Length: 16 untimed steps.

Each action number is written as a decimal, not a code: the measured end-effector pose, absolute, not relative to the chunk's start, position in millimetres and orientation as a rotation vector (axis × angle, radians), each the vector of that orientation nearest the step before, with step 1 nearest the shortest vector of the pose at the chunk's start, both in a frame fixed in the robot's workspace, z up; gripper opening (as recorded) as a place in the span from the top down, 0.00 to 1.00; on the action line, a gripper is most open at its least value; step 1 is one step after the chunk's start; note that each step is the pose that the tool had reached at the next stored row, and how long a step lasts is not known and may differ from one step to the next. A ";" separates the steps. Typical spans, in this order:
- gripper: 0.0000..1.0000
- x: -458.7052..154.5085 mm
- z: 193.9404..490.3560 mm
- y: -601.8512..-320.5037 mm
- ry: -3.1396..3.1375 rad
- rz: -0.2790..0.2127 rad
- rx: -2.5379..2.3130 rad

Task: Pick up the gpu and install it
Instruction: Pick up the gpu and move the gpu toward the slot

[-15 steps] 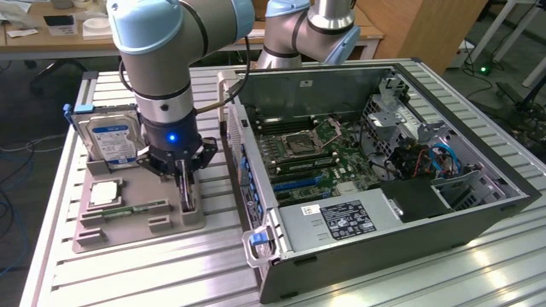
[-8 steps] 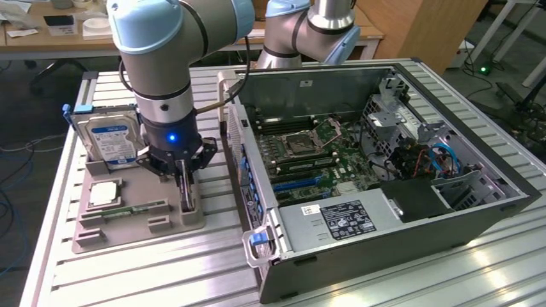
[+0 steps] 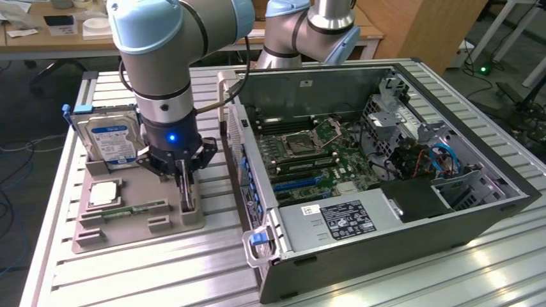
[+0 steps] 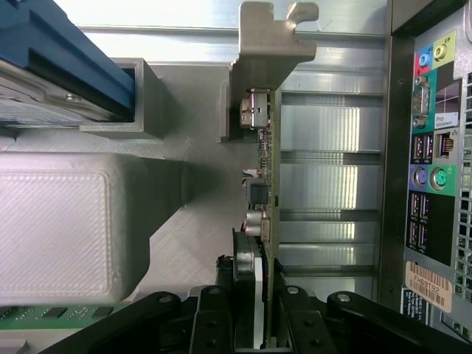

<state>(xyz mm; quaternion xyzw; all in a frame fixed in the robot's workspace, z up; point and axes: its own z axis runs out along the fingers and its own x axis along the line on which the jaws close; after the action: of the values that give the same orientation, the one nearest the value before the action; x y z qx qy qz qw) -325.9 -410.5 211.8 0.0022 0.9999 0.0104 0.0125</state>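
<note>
The gripper [image 3: 183,179] hangs straight down over the gray holder [image 3: 128,231] on the table [image 3: 153,276]. Its fingers [image 4: 306,321] are clenched on the graphics card [image 4: 271,169], one on each face, at the card's upper edge. The card stands on its long edge in a slot along the side of the holder nearest the open computer case [image 3: 384,256]. Its lower edge looks seated in that slot, so I judge it gripped but not yet lifted. Its silvery bracket [image 4: 269,37] is at the far end of the card from the fingers, just beside a raised post of the holder.

Elsewhere in the holder, a hard drive [image 3: 111,137] stands upright at the back corner, well apart from the card. A memory stick [image 3: 137,209] stands on its long edge near the holder's middle.

The card should be light and stiff, easy to carry but fragile. The board is thin, and small parts and connectors stand up from one face. A squeeze should therefore land on bare board or a sturdy block, not on those parts. The fingers sit toward one end rather than over the middle, so the bracket end may sag or swing a little once it leaves the holder. The smooth faces could also slip in a light squeeze, and the contact edge at the bottom should not be scraped against the slot walls.
</note>
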 end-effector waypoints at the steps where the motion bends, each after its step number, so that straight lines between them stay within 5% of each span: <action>1: 0.72 -325.9 211.8 -410.5 3.117 0.032 0.007; 16: 0.72 -325.9 218.4 -410.5 3.116 0.032 0.007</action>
<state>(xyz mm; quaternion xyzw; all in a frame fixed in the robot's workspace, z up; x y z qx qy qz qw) -325.9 -410.5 218.4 0.0022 0.9999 0.0103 0.0125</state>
